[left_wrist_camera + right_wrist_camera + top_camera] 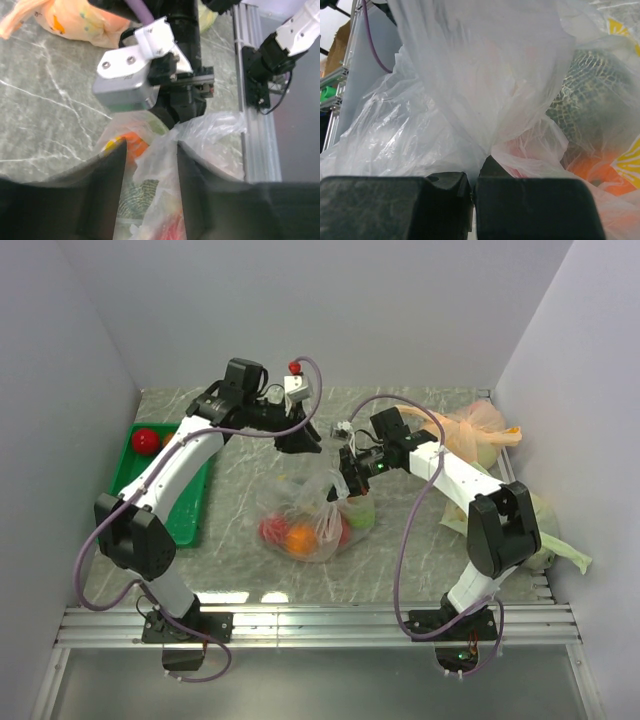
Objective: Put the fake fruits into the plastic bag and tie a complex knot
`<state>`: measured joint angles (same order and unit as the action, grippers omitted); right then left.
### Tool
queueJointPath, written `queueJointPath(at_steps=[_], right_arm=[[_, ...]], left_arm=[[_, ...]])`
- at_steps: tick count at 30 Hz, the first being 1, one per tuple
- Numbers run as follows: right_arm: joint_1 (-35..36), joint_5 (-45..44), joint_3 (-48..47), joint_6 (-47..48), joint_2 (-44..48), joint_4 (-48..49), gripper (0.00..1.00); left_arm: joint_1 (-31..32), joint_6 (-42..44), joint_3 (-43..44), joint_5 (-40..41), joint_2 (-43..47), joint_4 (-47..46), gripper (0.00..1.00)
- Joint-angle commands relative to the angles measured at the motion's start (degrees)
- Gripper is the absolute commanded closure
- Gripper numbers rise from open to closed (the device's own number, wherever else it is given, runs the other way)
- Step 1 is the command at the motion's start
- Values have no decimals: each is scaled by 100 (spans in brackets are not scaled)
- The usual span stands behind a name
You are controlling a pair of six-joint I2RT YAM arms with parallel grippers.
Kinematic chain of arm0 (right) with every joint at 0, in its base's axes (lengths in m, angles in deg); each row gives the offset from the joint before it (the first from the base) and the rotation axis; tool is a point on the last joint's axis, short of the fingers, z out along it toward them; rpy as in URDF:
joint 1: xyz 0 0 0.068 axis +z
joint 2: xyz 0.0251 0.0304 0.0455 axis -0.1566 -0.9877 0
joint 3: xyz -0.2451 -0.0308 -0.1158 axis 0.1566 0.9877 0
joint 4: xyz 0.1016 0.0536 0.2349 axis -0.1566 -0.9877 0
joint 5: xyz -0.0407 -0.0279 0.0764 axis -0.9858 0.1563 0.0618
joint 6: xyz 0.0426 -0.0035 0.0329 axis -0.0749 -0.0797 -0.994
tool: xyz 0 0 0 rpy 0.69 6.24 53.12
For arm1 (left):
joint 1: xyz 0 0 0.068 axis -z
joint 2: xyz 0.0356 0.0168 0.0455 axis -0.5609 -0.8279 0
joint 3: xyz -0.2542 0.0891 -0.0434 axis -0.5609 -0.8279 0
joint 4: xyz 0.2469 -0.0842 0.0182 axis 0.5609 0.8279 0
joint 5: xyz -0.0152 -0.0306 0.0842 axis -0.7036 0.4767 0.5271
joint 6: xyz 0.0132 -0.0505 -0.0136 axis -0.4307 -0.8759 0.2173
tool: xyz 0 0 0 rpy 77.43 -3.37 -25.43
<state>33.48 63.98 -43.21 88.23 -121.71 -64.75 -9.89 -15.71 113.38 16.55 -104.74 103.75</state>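
Marbled grey tabletop [240,465] runs between plain white walls, with the work at its middle. Your right gripper [472,192] is clamped hard on a gathered fold at the upper right side of the plastic bag [310,502], with film pinched between its meeting fingers. Your left gripper [150,150] hangs just above the bag's top. Its jaws stand apart, and loose film lies in the gap, but nothing is squeezed.

Inside the bag you can make out an orange ball [300,538], a red ball [272,529] and a dull green netted piece [580,95]. A light green ball [360,512] sits at the bag's right edge; whether it is inside is unclear. One more red ball [146,440] lies in the green tray [195,510], well to the left of the bag. An orange-tinted bag [470,430] and a pale green bag [550,530] lie well to the bag's right.

Expect the film to be thin, limp and slippery, so a shallow pinch will probably slide off. The balls look hard and light, and will likely roll as the bag shifts. Take the free upper film opposite the held fold, bunched thick and clear of the fruit.
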Motion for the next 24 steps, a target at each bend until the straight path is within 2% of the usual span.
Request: queueJointPath(at_steps=[1, 2, 3, 5, 9, 12, 14, 18, 20, 22, 24], right_arm=[[49, 132, -257, 103, -19, -140, 100], [41, 115, -265, 94, -28, -148, 100], [40, 115, -266, 85, -54, -166, 100], [-29, 88, -169, -98, -54, -61, 100], [-135, 167, 68, -932, -45, 527, 100], [-118, 255, 165, -1476, 42, 975, 100], [-109, 255, 297, -1768, 78, 1309, 100], [-13, -235, 288, -2136, 8, 1328, 100], [-4, -298, 306, -2392, -36, 1477, 100], [14, -368, 358, -3024, -80, 1748, 100], [5, -395, 481, -3666, -37, 2293, 100]], left_arm=[[82, 531, 467, -228, -185, 467, 67], [56, 611, 582, -219, -307, 686, 93], [3, 673, 687, -236, -361, 1071, 99], [-330, 551, 837, -341, -405, 1337, 100], [-937, 120, 243, -570, 33, 1347, 100], [-937, -265, -503, -631, 630, 866, 100], [-937, -968, -848, -719, 1007, 241, 99], [-929, -1794, -1498, -895, 1553, -417, 99], [-903, -2777, -1815, -1009, 1949, -1126, 99], [-675, -3184, -2246, -975, 2265, -1245, 100], [-211, -3002, -2615, -765, 2415, -1009, 100]])
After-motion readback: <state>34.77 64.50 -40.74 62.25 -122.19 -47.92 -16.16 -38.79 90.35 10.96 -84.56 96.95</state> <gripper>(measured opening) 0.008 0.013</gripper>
